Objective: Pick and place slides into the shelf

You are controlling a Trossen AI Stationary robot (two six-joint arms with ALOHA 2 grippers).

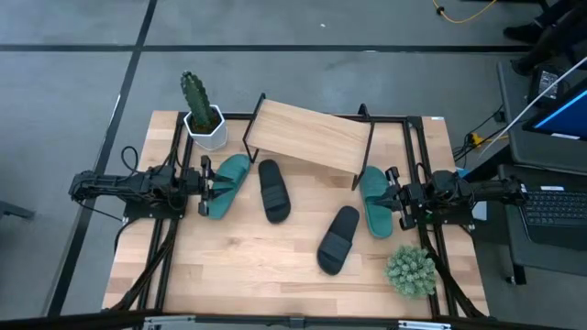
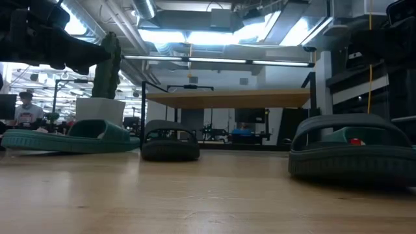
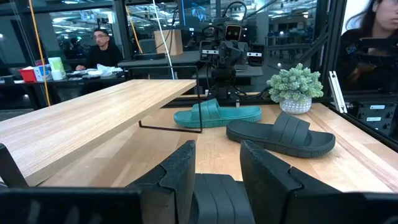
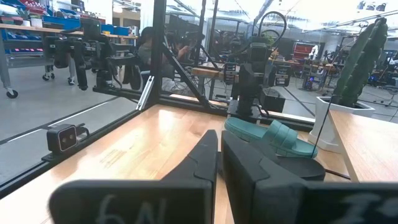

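Note:
Four slides lie flat on their soles on the table. One teal slide (image 1: 229,181) lies at the left and a black slide (image 1: 273,190) next to it. A second black slide (image 1: 337,240) lies right of centre, and the other teal slide (image 1: 374,202) at the right. The shelf (image 1: 307,136), a slanted light board on thin black wire legs, stands at the far middle. My left gripper (image 3: 217,171) is open and hovers over the left teal slide's heel end. My right gripper (image 4: 219,158) is shut, above the right teal slide.
A cactus in a white pot (image 1: 202,115) stands at the far left, beside the shelf. A small bushy plant (image 1: 410,270) stands near the right front corner. A black frame rail (image 1: 413,165) runs along the table's sides. Bare wood lies at the near middle (image 1: 248,275).

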